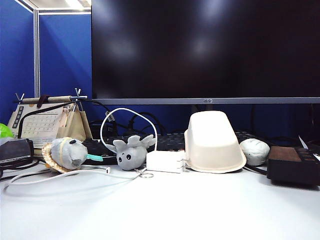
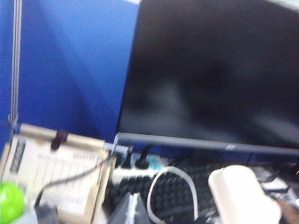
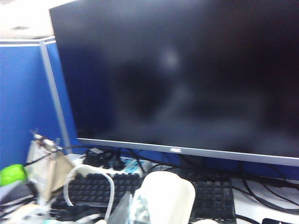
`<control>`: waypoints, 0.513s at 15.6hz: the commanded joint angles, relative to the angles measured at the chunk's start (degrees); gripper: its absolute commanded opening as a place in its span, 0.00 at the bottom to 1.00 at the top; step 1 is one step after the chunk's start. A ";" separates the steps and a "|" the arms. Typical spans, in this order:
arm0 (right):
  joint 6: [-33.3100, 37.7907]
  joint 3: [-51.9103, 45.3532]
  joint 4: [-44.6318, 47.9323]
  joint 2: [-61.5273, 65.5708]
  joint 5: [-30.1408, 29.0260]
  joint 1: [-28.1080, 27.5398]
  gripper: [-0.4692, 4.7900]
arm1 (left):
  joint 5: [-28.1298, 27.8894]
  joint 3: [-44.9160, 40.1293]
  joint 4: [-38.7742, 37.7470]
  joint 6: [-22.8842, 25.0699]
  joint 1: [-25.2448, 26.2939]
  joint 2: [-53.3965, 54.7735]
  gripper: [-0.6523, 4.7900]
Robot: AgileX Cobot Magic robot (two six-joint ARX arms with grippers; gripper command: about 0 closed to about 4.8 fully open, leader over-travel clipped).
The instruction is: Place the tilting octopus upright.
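Plush tilting octopus (image 1: 131, 154) (matt), glossy plastic tub (image 1: 213, 141).

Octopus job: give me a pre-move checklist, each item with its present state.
1. Octopus located: ok, on the table between the woven-rimmed plush and the white charger.
2. Upright: not ok, legs point up and back, face low.
3. Space in front of it: ok, bare table.
4. Snags: not ok, a white cable arches over it and its keyring lies beside the charger.
5. Left tool: tip shows in the left wrist view, blurred, reads shut; not in the exterior view.
6. Right tool: same in the right wrist view, shut, holding nothing.
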 commanded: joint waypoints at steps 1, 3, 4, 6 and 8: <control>3.65 8.74 -9.79 -0.11 -0.24 0.02 0.08 | -0.17 8.79 -9.46 -0.09 0.00 0.46 0.11; 6.91 14.05 -15.67 0.35 -0.26 0.02 0.08 | -0.26 14.36 -14.49 -0.11 0.00 1.55 0.11; 8.90 16.02 -17.42 0.70 -0.31 0.02 0.08 | -0.24 16.94 -16.39 -0.11 0.00 2.51 0.11; 9.77 20.24 -20.09 1.60 -1.84 0.02 0.08 | 0.17 22.67 -21.42 -0.11 0.00 5.70 0.11; 10.43 25.44 -21.75 4.63 -4.92 0.00 0.08 | 1.97 28.81 -23.50 0.35 0.00 12.04 0.11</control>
